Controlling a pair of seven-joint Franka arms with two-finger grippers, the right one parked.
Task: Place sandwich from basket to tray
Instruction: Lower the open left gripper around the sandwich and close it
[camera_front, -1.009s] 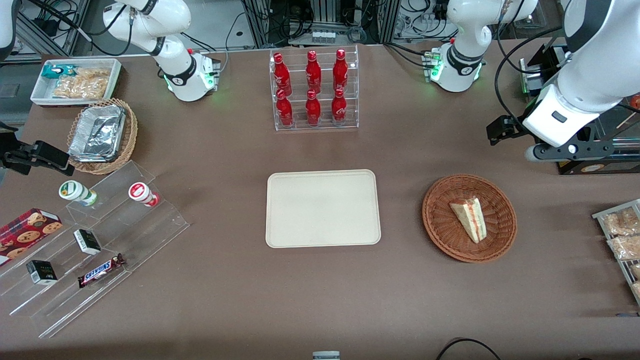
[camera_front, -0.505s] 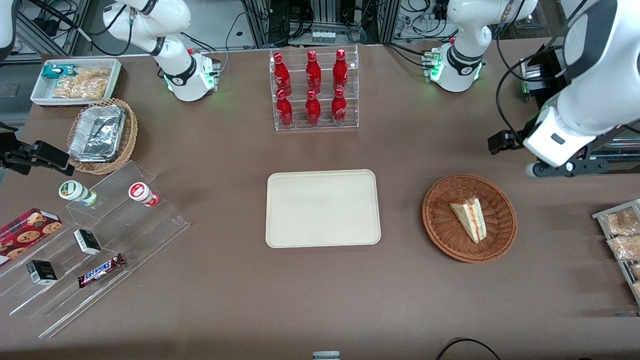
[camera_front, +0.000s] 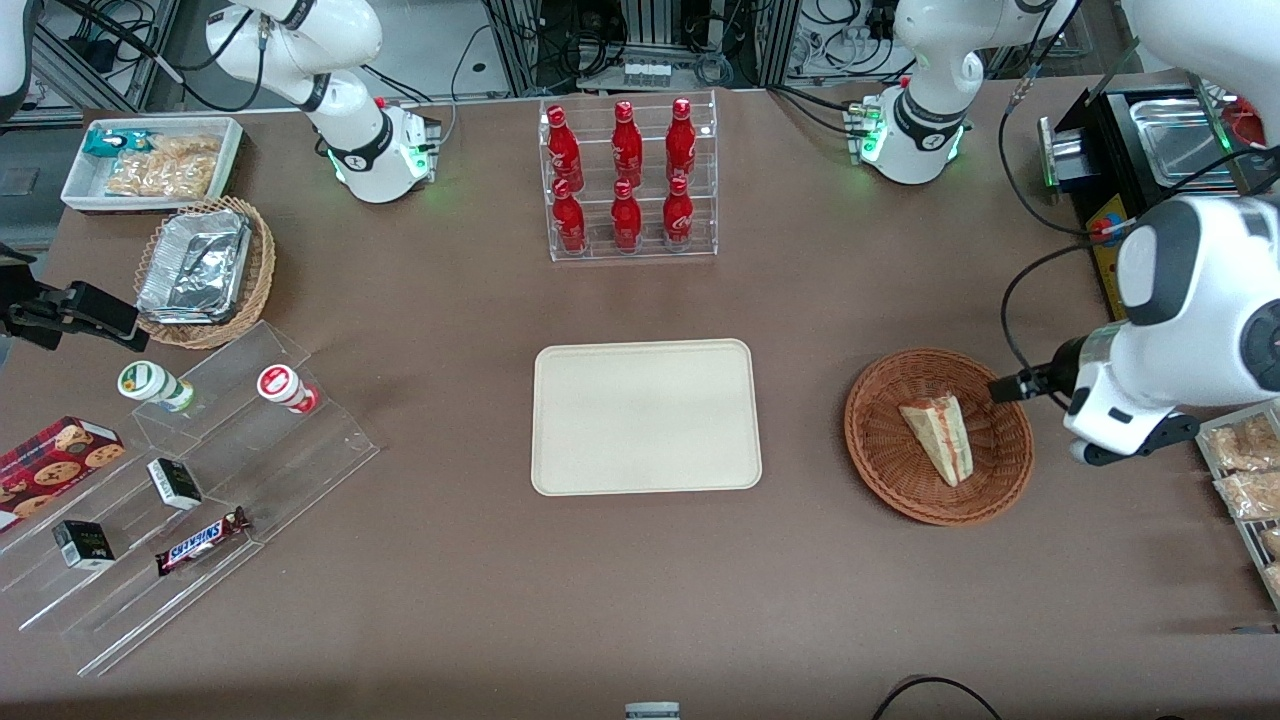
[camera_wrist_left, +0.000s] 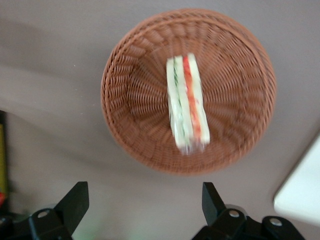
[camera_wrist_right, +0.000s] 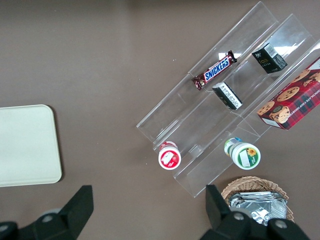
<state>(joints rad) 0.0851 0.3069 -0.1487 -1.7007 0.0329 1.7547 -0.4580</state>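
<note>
The sandwich (camera_front: 940, 435) is a pale wedge with red and green filling, lying in the round reddish-brown basket (camera_front: 870, 440). From the left wrist it shows as the same sandwich (camera_wrist_left: 187, 105) inside the basket (camera_wrist_left: 125, 100). The cream tray (camera_front: 645, 415) lies bare at the table's middle, and one corner of the tray (camera_wrist_left: 300, 195) shows at the wrist too. My gripper (camera_wrist_left: 145, 192) hangs above the table just outside the basket's rim, on the working arm's side. It is open and holds nothing. The hand (camera_front: 1110, 415) hides only part of the fingers from the front.
Bagged tan snacks (camera_front: 1245, 470) sit close beside the hand at the table's edge. A black appliance (camera_front: 1150, 140) stands farther from the front camera. A rack of red bottles (camera_front: 630, 180) is past the tray. Toward the parked arm's end stand an acrylic step display (camera_front: 180, 480) and a foil-tray basket (camera_front: 205, 270).
The left arm has swung from beside the black appliance toward the front camera and down. Its hand now hangs next to the basket. Sandwich, basket and tray have not moved.
</note>
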